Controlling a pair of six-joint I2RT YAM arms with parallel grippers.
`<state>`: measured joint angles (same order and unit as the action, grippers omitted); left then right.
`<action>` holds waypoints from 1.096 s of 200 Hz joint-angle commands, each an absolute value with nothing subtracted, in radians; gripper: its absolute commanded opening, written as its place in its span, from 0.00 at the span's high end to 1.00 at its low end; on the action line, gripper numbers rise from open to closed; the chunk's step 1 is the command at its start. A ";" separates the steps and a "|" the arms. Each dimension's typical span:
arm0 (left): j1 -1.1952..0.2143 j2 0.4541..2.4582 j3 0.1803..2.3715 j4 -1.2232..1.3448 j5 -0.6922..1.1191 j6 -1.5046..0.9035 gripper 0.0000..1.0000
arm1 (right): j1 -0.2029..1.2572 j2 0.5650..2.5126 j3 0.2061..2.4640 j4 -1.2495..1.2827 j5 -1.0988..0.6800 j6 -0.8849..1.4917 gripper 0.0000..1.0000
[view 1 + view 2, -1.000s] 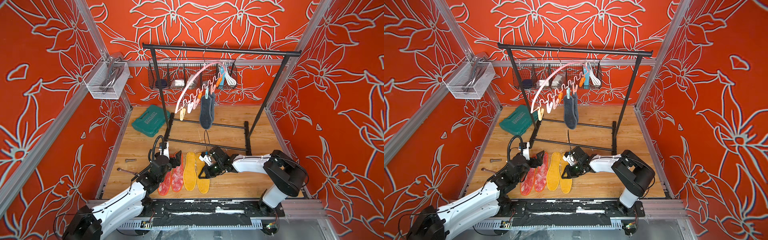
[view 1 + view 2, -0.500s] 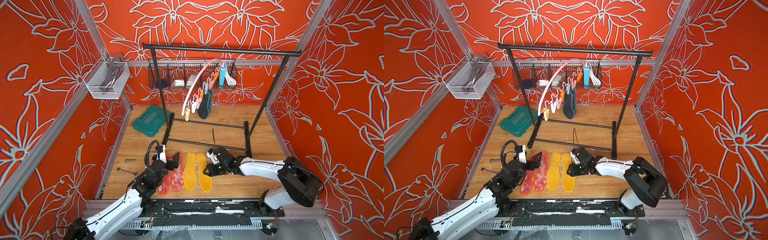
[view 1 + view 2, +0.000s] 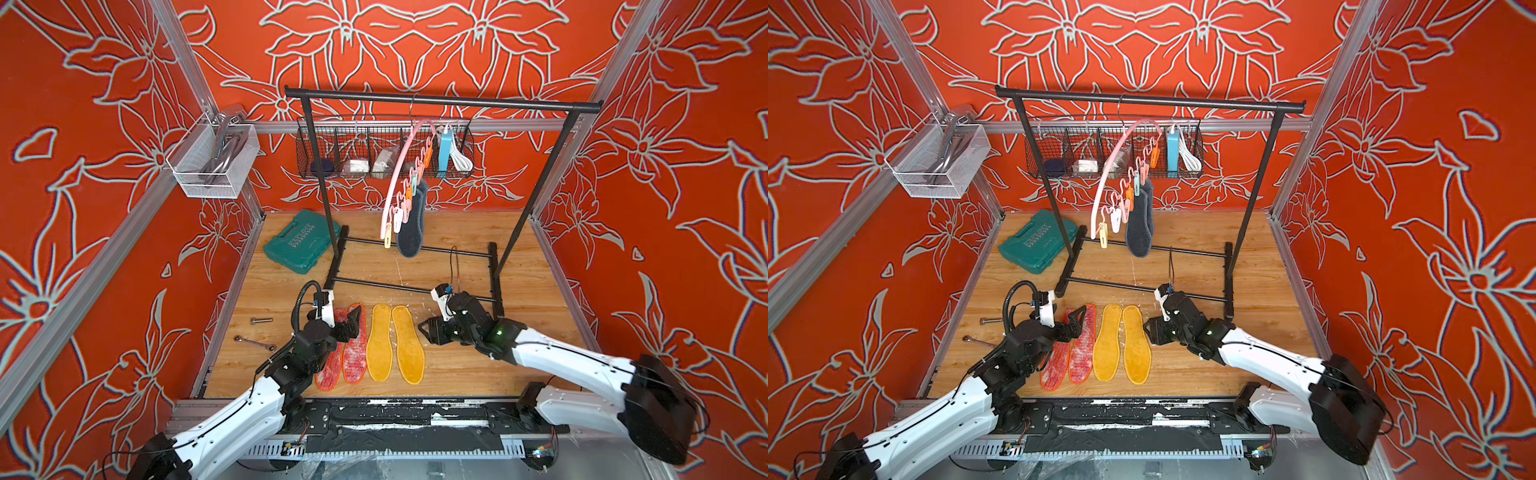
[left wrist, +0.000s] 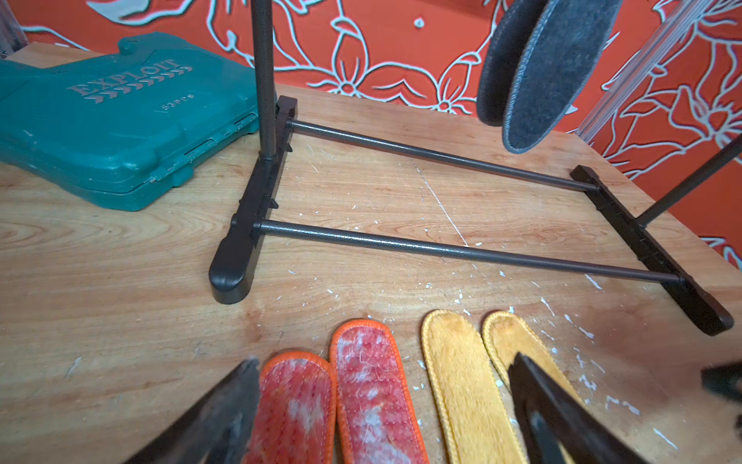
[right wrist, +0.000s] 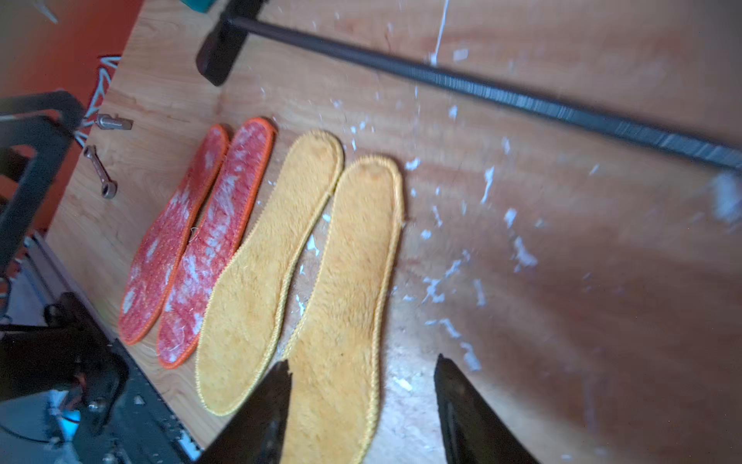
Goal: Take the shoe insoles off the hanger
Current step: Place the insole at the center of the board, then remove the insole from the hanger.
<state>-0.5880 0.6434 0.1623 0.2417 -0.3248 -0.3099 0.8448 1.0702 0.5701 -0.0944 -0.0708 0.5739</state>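
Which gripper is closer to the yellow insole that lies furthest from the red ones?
Right. The right gripper is at the outer edge of that yellow insole, jaws open. The left gripper is above the red-white insoles, with the second yellow insole lying in between.

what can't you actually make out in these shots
- Grey insoles: their tops are cut off by the left wrist view's edge; the pegs holding them are too small in both top views.
- Leftmost red insole: partly hidden by the left arm in both top views.
- Wire basket contents: obscured by mesh in both top views.
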 commanded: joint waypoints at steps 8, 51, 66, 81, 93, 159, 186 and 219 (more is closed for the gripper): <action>-0.581 0.617 0.149 0.281 -0.281 -0.285 0.09 | 0.843 0.921 0.481 0.048 0.166 0.382 0.21; -0.581 0.628 0.139 0.312 -0.267 -0.274 0.09 | 0.812 0.766 0.309 0.404 0.277 0.297 0.01; -0.583 0.635 0.143 0.307 -0.261 -0.268 0.09 | 0.787 0.787 0.330 0.427 0.266 0.215 0.00; -0.582 0.638 0.142 0.307 -0.267 -0.263 0.09 | 0.765 0.831 0.364 0.450 0.216 0.146 0.00; -0.582 0.640 0.144 0.309 -0.267 -0.259 0.09 | 0.757 0.878 0.378 0.511 0.190 0.099 0.01; -0.581 0.673 0.149 0.336 -0.232 -0.244 0.09 | 0.650 1.249 0.575 0.722 -0.055 -0.056 0.00; -0.583 0.695 0.136 0.375 -0.225 -0.236 0.08 | 0.592 1.363 0.682 0.723 -0.145 -0.076 0.00; -0.582 0.729 0.153 0.377 -0.212 -0.233 0.08 | 0.539 1.483 0.791 0.748 -0.297 -0.120 0.00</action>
